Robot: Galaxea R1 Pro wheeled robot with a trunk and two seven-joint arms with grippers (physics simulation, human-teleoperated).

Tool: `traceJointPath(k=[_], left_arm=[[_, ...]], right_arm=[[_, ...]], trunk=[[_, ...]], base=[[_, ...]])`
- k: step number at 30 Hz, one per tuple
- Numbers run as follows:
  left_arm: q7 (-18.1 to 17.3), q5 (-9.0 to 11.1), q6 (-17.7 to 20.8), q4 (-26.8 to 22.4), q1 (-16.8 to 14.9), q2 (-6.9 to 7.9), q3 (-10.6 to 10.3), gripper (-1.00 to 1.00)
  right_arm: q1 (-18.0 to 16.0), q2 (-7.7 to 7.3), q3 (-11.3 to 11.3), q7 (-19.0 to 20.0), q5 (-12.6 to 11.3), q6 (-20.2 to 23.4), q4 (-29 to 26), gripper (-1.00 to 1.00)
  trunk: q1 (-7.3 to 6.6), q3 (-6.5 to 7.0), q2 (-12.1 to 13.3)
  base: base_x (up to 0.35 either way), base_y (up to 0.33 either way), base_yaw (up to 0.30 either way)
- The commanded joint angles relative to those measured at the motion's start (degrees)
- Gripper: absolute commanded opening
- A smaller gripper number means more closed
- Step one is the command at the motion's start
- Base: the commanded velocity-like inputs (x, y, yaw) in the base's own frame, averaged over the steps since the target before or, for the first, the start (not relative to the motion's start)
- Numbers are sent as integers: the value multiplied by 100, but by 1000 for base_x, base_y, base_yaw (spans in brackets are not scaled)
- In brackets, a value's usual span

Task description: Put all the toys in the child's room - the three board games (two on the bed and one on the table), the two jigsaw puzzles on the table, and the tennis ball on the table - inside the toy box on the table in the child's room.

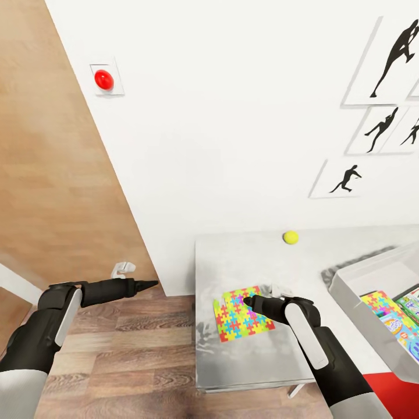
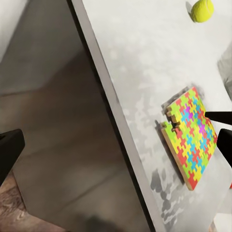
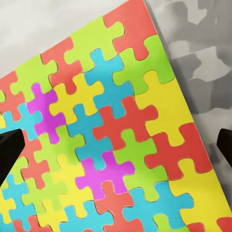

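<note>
A multicoloured jigsaw puzzle [image 1: 243, 312] [image 2: 191, 137] [image 3: 111, 130] lies flat near the left end of the pale grey table [image 1: 233, 262] [image 2: 145, 63]. Right over the puzzle hovers my right gripper [image 1: 251, 302] [image 3: 116, 147], open, with the fingertips wide apart. The small yellow-green tennis ball [image 1: 290, 237] [image 2: 202, 10] rests by the wall at the table's back. At the right stands the light grey toy box [image 1: 364, 317], with another puzzle [image 1: 379, 304] and printed board games [image 1: 407, 329] inside. Off the table's left end, above the floor, my left gripper [image 1: 152, 283] [image 2: 116, 150] is open and empty.
A red round button [image 1: 103, 80] sits high on the white wall, and black silhouette pictures [image 1: 390, 58] hang at upper right. A wooden panel [image 1: 52, 163] fills the left. Wood-plank floor [image 1: 145, 349] lies left of the table. Something red [image 1: 396, 396] shows under the toy box.
</note>
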Motion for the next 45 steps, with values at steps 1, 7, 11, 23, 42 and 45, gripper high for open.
traceJointPath(k=[1,7,11,23,42,45], left_arm=[[-11,11,30,-1,-4,0,7,100],[-12,11,30,-1,-4,0,16,100],[-12,11,30,-1,-4,0,20,100],[-12,11,37,-1,-4,0,24,100],[-12,11,35,-1,-4,0,19,100],[-12,11,31,-1,-4,0,22,100]], right_arm=[[-5,-7,13,-60,-57,7,-7,100],[-5,-6,13,-59,-63,7,-7,100],[-5,-8,13,-59,-65,7,-7,100],[-5,-6,13,-59,-66,7,-7,100],[-5,-5,20,-59,-66,7,-7,100],[-5,-5,19,-59,-66,7,-7,100]], trunk=[[3,-10,-10],[3,-10,-10],[3,-10,-10],[3,-10,-10],[3,-10,-10],[3,-10,-10]], base=[[0,0,0],[0,0,0],[0,8,0],[0,127,0],[-19,104,0],[-17,62,0]])
